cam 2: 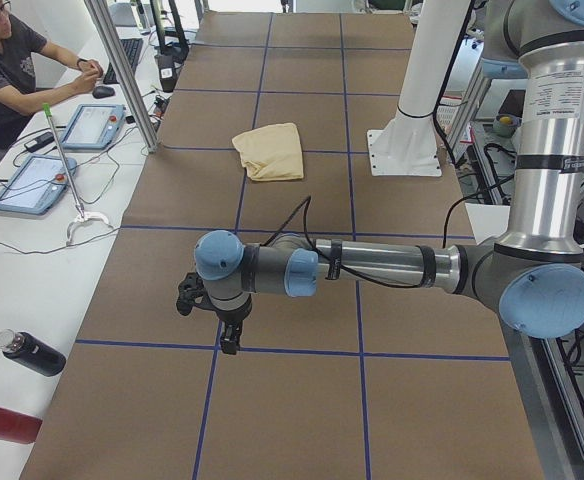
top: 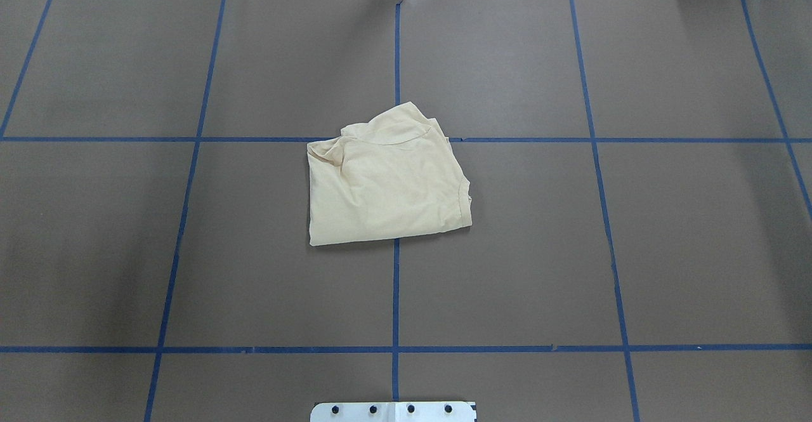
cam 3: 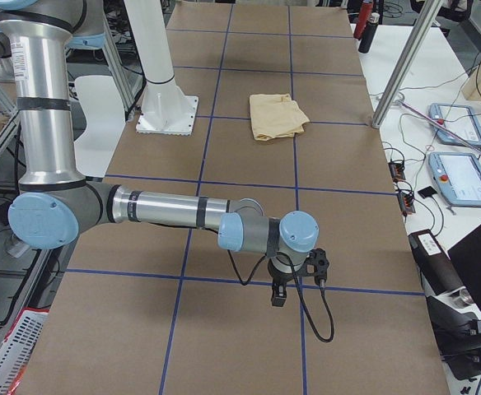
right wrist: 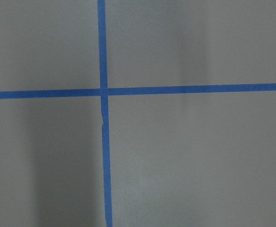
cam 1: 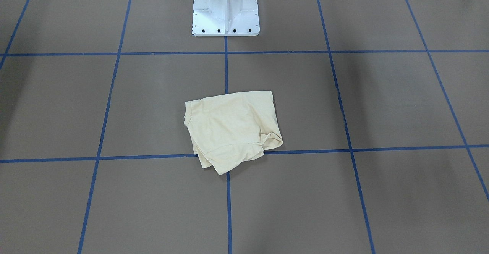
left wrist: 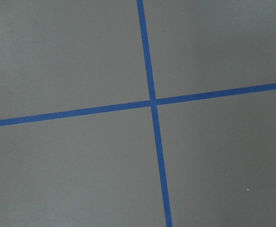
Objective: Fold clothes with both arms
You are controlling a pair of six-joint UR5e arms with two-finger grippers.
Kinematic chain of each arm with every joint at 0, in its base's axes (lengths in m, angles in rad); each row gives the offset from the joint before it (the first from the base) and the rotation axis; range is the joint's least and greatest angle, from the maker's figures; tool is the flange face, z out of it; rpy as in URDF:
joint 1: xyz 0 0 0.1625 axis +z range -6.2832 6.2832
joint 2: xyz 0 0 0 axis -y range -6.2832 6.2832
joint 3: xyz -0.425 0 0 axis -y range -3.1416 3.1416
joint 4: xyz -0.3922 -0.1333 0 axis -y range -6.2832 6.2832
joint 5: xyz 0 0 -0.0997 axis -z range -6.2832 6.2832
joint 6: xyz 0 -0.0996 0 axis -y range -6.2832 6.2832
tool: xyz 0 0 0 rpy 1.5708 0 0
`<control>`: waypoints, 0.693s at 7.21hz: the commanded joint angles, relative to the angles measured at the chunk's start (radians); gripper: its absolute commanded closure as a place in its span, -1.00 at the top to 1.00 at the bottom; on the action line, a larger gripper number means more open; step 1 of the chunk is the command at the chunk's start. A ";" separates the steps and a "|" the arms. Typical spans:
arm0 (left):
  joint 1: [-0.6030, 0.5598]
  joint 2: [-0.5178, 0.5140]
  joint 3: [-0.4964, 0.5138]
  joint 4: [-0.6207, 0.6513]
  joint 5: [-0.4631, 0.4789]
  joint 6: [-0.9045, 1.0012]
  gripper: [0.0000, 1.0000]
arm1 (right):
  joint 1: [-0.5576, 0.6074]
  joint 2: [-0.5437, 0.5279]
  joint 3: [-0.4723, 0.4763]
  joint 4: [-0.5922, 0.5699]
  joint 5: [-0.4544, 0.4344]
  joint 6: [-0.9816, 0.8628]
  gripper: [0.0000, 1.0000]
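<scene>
Silver-grey left arm (cam 2: 372,265) and right arm (cam 3: 166,210) hung well apart from the folded cream-yellow shirt (top: 387,181), with left pincer (cam 2: 230,345) and right pincer (cam 3: 277,298) impossible to tell as apart or together; folding seemed finished, bar smoothing one bunched corner.

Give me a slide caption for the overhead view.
Folded cream shirt lying on a brown table gridded with blue tape.

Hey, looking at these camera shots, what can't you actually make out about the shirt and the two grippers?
Left gripper: only in the exterior left view, small and dark; open or shut, cannot tell.
Right gripper: only in the exterior right view, same problem.
Shirt: folded; its own top layer hides the inner layers and underside in every view.
Wrist views: only table and blue tape; no fingers show.
</scene>
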 commanded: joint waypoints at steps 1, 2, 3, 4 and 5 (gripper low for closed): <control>0.000 0.000 -0.008 -0.003 0.000 -0.043 0.98 | 0.000 0.002 -0.003 0.001 0.000 0.003 1.00; 0.000 0.000 -0.006 -0.015 0.000 -0.047 0.98 | 0.000 0.002 -0.003 0.002 0.000 0.001 1.00; 0.000 0.000 -0.006 -0.015 0.000 -0.047 0.98 | 0.000 0.002 -0.004 0.002 0.000 0.001 1.00; 0.000 0.000 -0.008 -0.015 0.000 -0.047 0.98 | 0.000 0.002 -0.004 0.002 0.000 0.001 0.99; 0.000 0.000 -0.008 -0.015 0.000 -0.047 0.98 | 0.000 0.004 -0.003 0.002 0.000 0.000 1.00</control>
